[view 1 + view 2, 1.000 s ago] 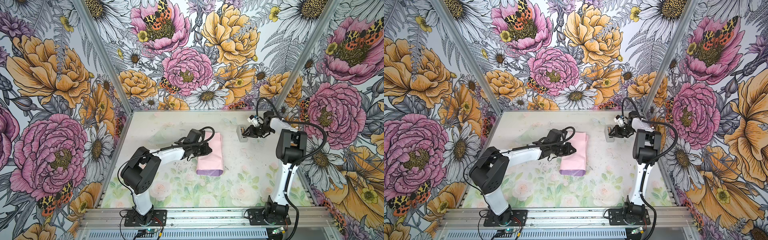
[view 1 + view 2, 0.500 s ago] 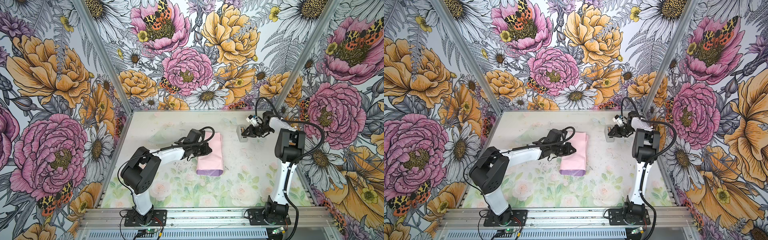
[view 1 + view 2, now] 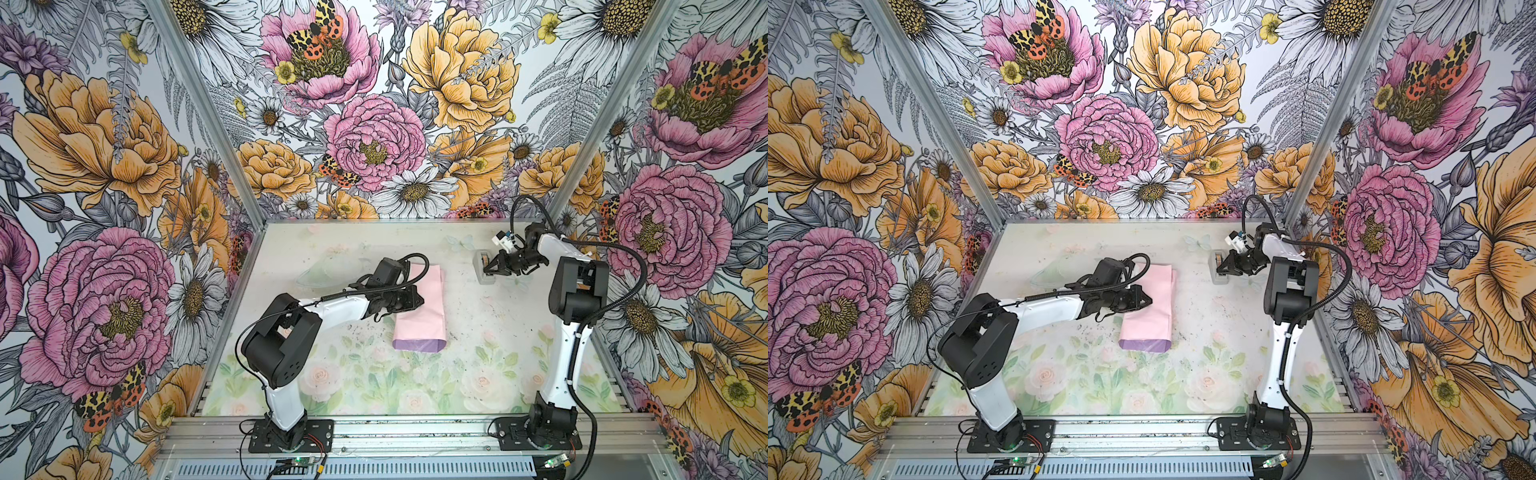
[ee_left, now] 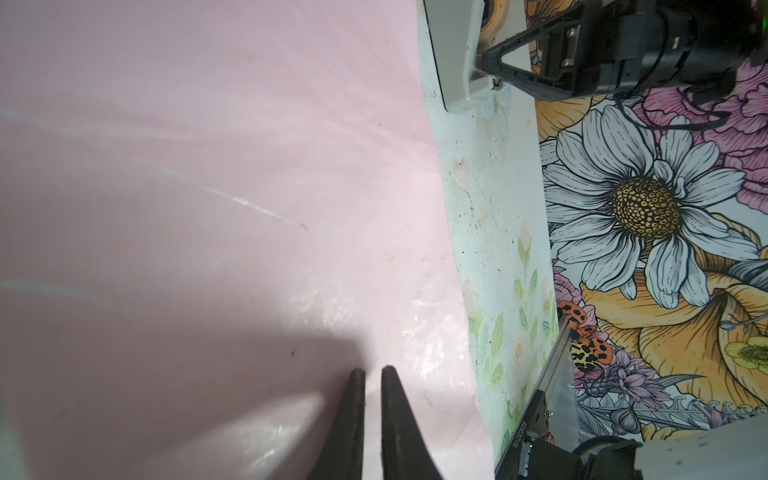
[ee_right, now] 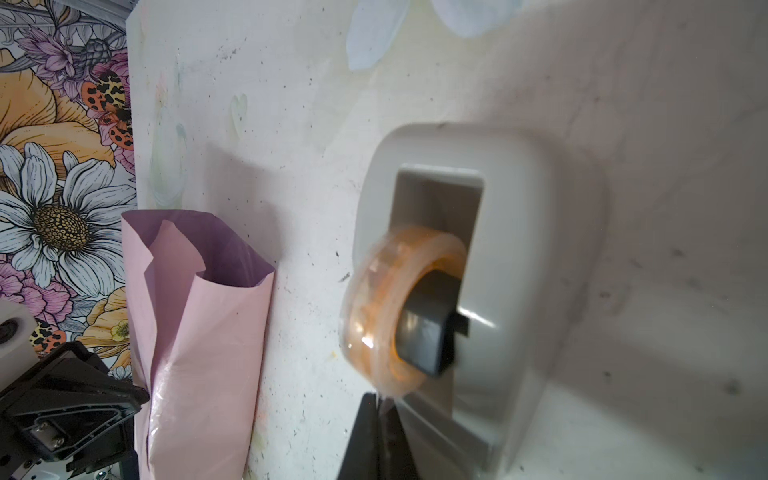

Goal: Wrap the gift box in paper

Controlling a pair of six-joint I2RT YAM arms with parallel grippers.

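pink paper (image 3: 419, 309), lilac on its inside face, lies rolled into a loose tube in the middle of the desk (image 3: 478, 345), both ends open. the gift box is nowhere to be seen. my guess is it sits inside that tube, but the paper hides it.

the left fingers (image 3: 417, 301) rest on top of the tube. they are all but closed, with only a slit between them, and they grip nothing. they look to be pinning the overlap down.

over by the far right side, the right fingers (image 5: 378, 401) are pressed tight together just under the tape roll (image 5: 374, 316), at the front of the grey tape dispenser (image 5: 540, 249). that's where the loose end should be. i can't make out whether the strip is really caught between them.

so this looks like the tape-fetching step. to do it well, i'd draw the strip out straight and slow. nothing holds the dispenser, so it may slide along. take enough length to bridge the seam, then snap it down across the cutter. meanwhile the left should press steadily, or that springy sheet may open up. i'd carry the strip taut so it doesn't curl onto itself.
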